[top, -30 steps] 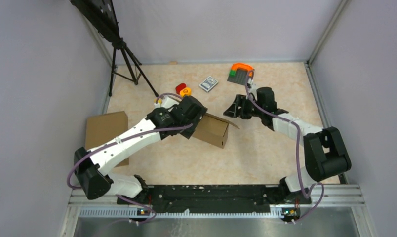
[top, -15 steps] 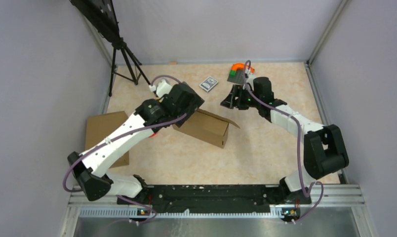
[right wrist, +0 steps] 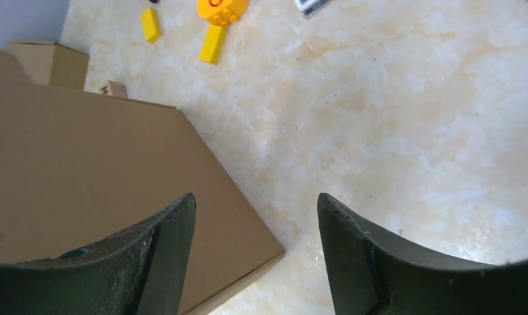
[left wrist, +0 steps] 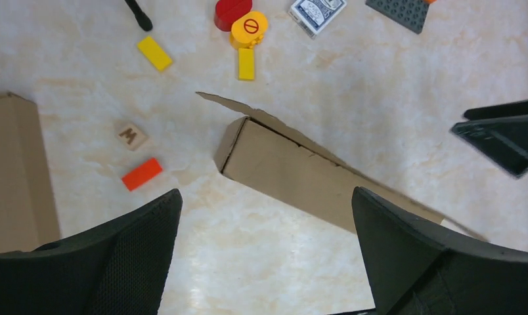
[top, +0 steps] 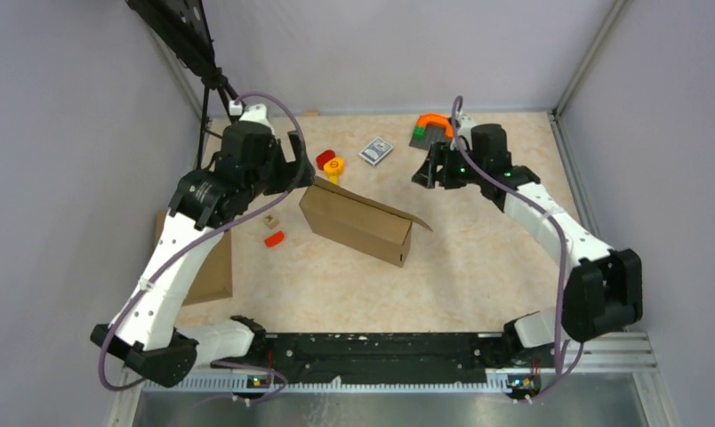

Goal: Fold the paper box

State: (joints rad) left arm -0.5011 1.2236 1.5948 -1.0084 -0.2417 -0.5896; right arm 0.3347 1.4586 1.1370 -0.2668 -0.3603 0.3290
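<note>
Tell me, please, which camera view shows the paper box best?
The top external view: the paper box lies whole there, open flap included. The left wrist view shows most of it but hides one end; the right wrist view catches only one broad face, cropped.

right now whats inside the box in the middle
The inside does not show. The box looks closed, with one flap sticking out along a long side; its walls hide any contents.

Bright, even lighting throughout, with soft faint shadows and sharp focus.
</note>
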